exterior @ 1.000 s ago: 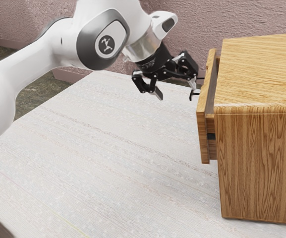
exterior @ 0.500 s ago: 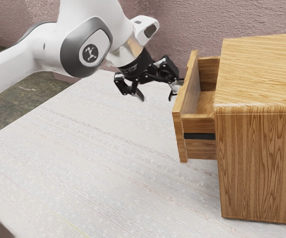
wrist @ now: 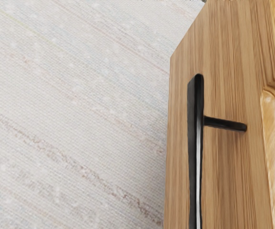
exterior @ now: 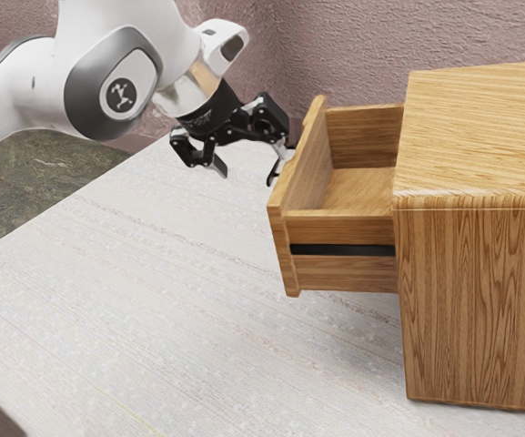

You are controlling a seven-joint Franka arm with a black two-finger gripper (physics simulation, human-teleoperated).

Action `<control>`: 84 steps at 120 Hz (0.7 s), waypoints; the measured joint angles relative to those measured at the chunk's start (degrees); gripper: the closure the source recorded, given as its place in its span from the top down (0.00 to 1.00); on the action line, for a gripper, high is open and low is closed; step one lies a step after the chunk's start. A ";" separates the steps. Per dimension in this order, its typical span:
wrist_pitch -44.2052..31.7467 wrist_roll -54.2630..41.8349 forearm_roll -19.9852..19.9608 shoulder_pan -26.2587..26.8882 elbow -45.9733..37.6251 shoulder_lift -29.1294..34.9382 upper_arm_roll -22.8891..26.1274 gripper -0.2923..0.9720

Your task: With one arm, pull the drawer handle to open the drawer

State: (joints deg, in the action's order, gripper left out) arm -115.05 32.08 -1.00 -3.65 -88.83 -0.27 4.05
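Drawer handle [wrist: 195, 157] is only hooked, I judge, by the gripper [exterior: 246, 173], jaws spread wide and clamping nothing, so it could slip off mid-pull, or an overlong pull could drag the drawer [exterior: 358, 191], already well out of the cabinet [exterior: 476, 273], fully free.

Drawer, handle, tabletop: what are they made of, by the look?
Drawer: light wood, matte, clear grain lines. Handle: black, likely metal or plastic; a pale sheen runs along its edge. Table: pale, matte, fine streaks, maybe stone or laminate; the look leaves it open.
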 joint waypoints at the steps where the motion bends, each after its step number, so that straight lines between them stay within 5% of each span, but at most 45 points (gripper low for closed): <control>1: -0.01 0.00 0.00 0.01 -0.05 0.00 -0.08 0.77; 84: -2.03 0.11 -0.07 2.20 -1.77 -1.37 -1.76 0.77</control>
State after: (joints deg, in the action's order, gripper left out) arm -117.08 32.18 -1.07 -1.45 -90.60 -1.64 2.29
